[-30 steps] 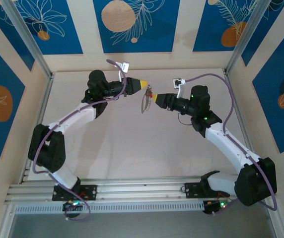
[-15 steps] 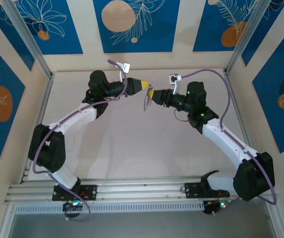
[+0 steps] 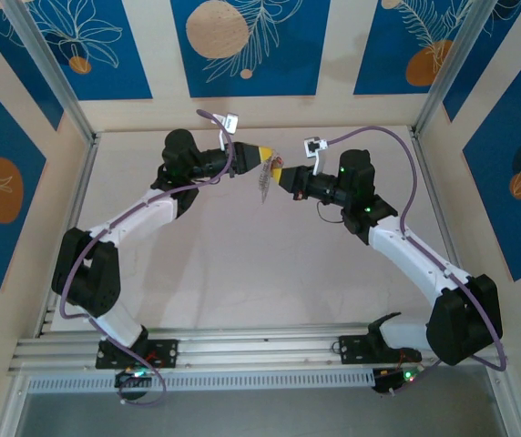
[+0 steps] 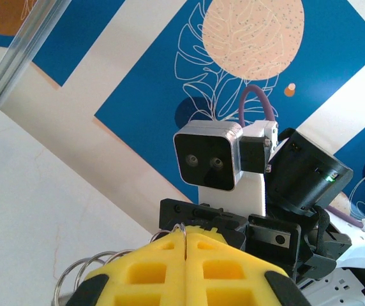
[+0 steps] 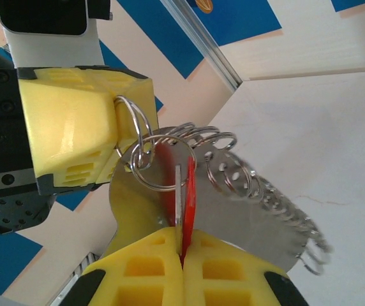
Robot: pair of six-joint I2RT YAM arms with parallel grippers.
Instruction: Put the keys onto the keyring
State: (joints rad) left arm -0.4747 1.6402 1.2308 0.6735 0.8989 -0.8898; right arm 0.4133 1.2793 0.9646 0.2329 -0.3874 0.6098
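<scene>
Midway: clamping the keyring [image 5: 224, 167] in the closed left end effector [image 4: 186, 233], pinching the keys [image 5: 184, 185] against it in the closed right end effector [image 5: 182, 256], apparently already threaded.

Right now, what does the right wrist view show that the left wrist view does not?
Right wrist view: the right pincer shut on the red key tag, and the keyring with its whole fringe of small rings. Left wrist view: the right arm's wrist camera, lenses facing it. Both: the left pincer, shut on a ring of the keyring, and the blue patterned wall.
</scene>
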